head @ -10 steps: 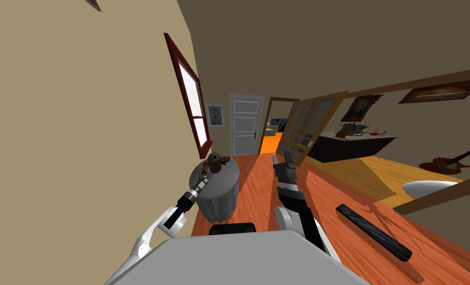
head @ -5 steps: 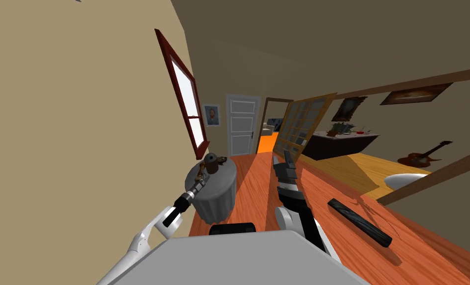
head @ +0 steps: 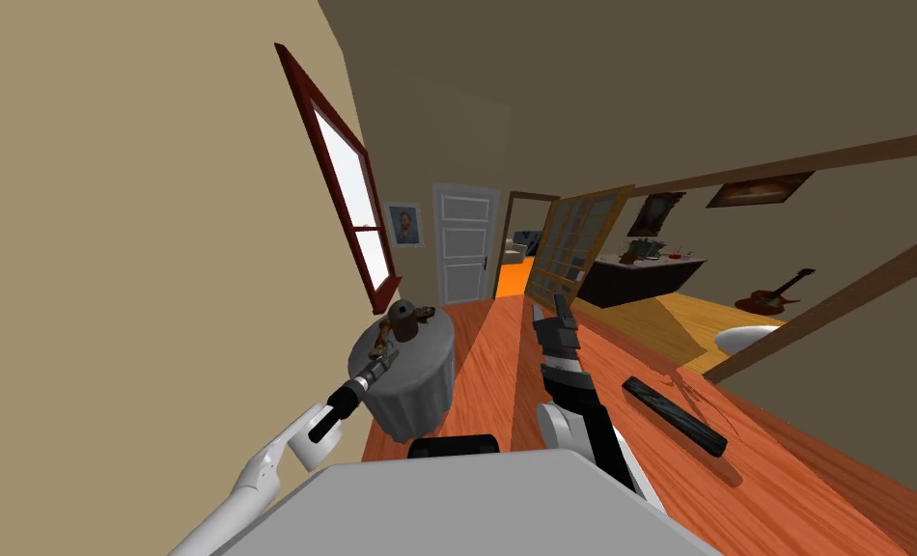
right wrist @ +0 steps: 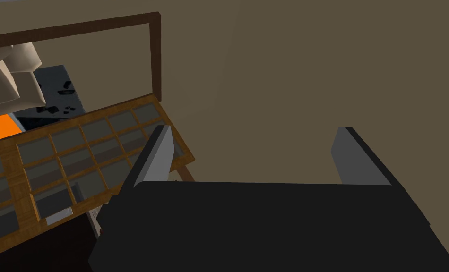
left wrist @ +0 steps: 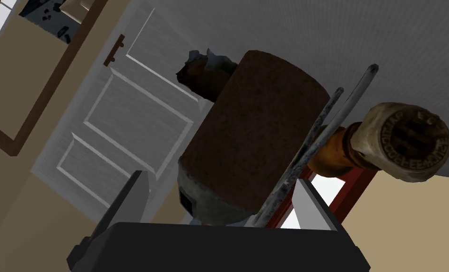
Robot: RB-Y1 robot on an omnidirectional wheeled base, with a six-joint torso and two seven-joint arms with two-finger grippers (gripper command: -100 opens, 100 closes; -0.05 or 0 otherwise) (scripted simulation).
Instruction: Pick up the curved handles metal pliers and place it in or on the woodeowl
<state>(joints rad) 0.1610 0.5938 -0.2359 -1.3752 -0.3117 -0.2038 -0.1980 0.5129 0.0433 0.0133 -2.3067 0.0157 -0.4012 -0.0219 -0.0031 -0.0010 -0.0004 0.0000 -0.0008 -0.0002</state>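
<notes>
Left tool (left wrist: 222, 179): fingers spread and gripping nothing. It reaches over the round grey counter (head: 418, 398) and points straight at the owl.
Owl (left wrist: 252, 137): a dark brown, round-topped block that I take for the goal. It stands upright on the counter, beyond the tips of the left tool's 2 fingers.
Pliers (left wrist: 333, 111): 2 thin grey rods, which I read as the handles, just beside the owl and close against 1 finger. They are not lifted.
Rust-coloured piece (left wrist: 408, 141): it has a round lettered end and sits just past the rods, on their far side from the owl. Whether it belongs to the pliers I cannot tell.
Change over 1 s: my head view has swung, so the window (head: 346, 208), the white door (head: 464, 241) and the counter all slid together — that is my own move. Measured against the owl, the left tool seems to have drawn back slightly toward me.
Meaning: this is still the approach and no grasp has been made. The tool probably needs re-aiming from the owl onto the rods.
In the way: the owl itself — though closing now would not pinch it.
Right tool (right wrist: 253, 130): fingers apart, empty, raised well to the owl's right.
Around: the white door is far beyond the owl. A dark bar (head: 674, 417) lies on the floor (head: 490, 367), well off to the owl's right.
</notes>
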